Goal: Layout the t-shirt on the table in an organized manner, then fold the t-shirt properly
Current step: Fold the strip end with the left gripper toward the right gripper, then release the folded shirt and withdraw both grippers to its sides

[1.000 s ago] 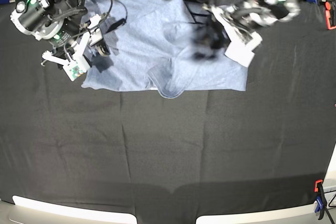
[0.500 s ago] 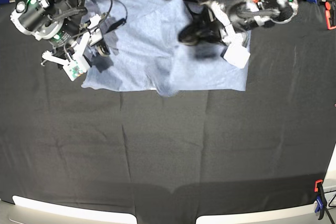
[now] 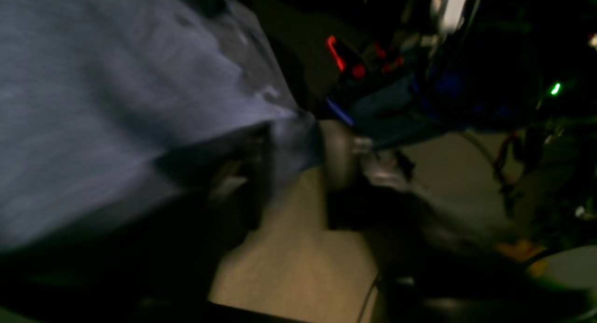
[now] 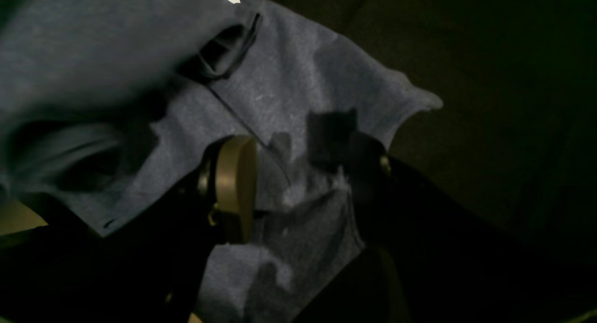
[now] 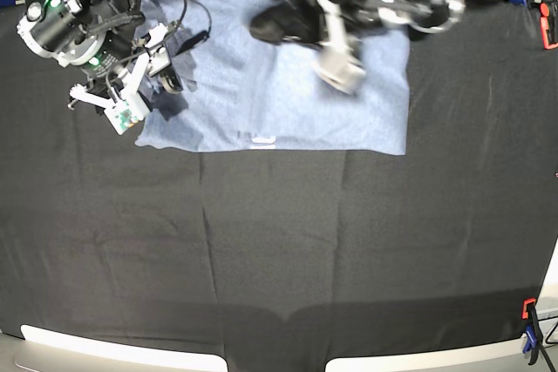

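Blue-grey cotton, the t-shirt (image 5: 288,84) lay along the far edge of the table (image 5: 279,250), its long axis running left to right; the right gripper (image 4: 298,183) stood wide, jaws straddling cloth at one end; the left gripper (image 5: 270,25), blurred above the middle, showed no readable state; bare black cloth spread toward the near edge.

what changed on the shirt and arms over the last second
The left gripper swept across the t-shirt toward the right arm's side. The raised fold near the front hem has dropped flat. The right gripper stayed over the shirt's corner, jaws apart; the table is unchanged.
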Tool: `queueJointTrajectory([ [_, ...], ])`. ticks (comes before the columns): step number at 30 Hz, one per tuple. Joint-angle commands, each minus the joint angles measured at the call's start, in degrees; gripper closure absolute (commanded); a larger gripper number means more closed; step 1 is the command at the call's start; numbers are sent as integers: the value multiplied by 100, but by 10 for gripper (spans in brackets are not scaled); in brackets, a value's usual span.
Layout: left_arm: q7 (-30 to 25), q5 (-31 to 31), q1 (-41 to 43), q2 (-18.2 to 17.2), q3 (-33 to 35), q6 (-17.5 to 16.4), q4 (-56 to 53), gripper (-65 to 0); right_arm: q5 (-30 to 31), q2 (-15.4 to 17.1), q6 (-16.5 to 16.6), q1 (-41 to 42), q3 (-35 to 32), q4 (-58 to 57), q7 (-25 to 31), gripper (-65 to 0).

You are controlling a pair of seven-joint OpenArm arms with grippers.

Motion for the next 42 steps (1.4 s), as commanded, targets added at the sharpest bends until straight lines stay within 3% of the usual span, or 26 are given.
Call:
queueJointTrajectory([
  [1, -275, -107, -17, 17, 7, -49, 101, -283, 59, 61, 7, 28, 26, 94, 111, -307],
  [5, -723, -116, -81, 13, -133, -49, 101, -292, 59, 59, 0, 26, 26, 94, 109, -307],
  [9, -737, -111, -317, 15, -566, -49, 101, -292, 61, 59, -92, 28, 98, 94, 122, -307],
  [13, -739, -94, -503, 13, -1493, -49, 101, -292, 179, 61, -315, 31, 846, 59, 238, -308],
  [16, -789, 109, -560, 9, -2378, -49, 101, -292, 1134, 63, -280, 28, 1777, -254, 208, -308],
  [20, -1016, 146, -520, -282, -3226, -49, 98, -292, 2354, 286, 245, 28, 2341, -1274, -372, -307],
  [26, -1060, 146, -367, -750, -3571, -49, 98, -292, 2918, 636, 341, 98, 2164, -2817, -483, -308],
  [32, -1056, 153, -267, -732, -3567, -49, 98, -292, 3012, 616, 417, 365, 1453, -3709, -656, -307],
  [37, -1080, 404, -267, -734, -3567, -49, 98, -292, 3327, 612, 417, 378, 782, -3775, -645, -307],
  [42, -1082, 400, -269, -734, -3567, -49, 98, -292, 3362, 437, 417, 396, 575, -3775, -625, -307],
])
